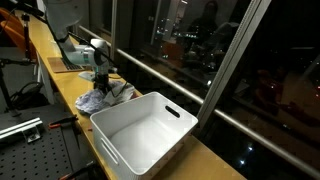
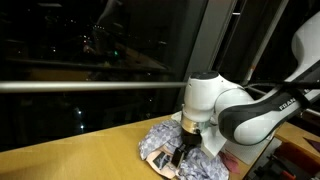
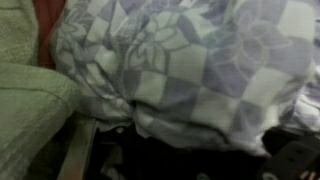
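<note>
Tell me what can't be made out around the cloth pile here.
Tool: jaws buried in the cloth pile in an exterior view; grip unclear.
Pile's separate pieces: too small in an exterior view.
Wrist view: blurred; checkered cloth fills it, hiding everything beneath.

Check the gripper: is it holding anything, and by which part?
Cannot be told. The gripper is down on top of the checked cloth pile, sunk among its folds; no view shows a closed grip.
</note>
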Motion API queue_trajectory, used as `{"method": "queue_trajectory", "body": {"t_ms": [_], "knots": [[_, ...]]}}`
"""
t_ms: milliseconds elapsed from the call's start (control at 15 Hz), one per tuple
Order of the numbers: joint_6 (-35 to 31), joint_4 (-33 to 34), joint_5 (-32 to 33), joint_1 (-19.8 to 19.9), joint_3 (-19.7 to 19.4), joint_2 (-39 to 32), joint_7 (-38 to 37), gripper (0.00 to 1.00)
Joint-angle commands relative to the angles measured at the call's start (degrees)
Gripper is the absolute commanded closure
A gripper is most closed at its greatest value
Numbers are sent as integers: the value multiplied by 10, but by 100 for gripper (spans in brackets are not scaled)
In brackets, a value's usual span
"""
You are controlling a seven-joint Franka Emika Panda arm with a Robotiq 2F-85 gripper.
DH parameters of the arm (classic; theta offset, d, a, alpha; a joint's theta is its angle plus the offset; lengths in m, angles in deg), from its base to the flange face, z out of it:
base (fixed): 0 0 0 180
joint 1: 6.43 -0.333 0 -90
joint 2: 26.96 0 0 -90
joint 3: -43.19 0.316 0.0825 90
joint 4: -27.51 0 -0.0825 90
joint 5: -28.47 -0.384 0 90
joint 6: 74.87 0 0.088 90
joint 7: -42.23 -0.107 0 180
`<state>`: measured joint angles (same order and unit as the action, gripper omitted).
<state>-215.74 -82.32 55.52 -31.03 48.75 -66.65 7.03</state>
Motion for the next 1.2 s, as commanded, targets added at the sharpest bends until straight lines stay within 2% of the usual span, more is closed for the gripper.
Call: {"method": "queue_trajectory", "body": {"t_ms": [0,400,533,667,1133], "knots": [[-1,24,-41,-14,-7,-21,34,53],[2,-10,-62,-29,-5,29,30,97],[0,-20,-62,-35,-6,40,26,100],[1,-35,-60,-41,-8,56,18,98],[14,-125,-46,-40,-10,174,-18,100]]}}
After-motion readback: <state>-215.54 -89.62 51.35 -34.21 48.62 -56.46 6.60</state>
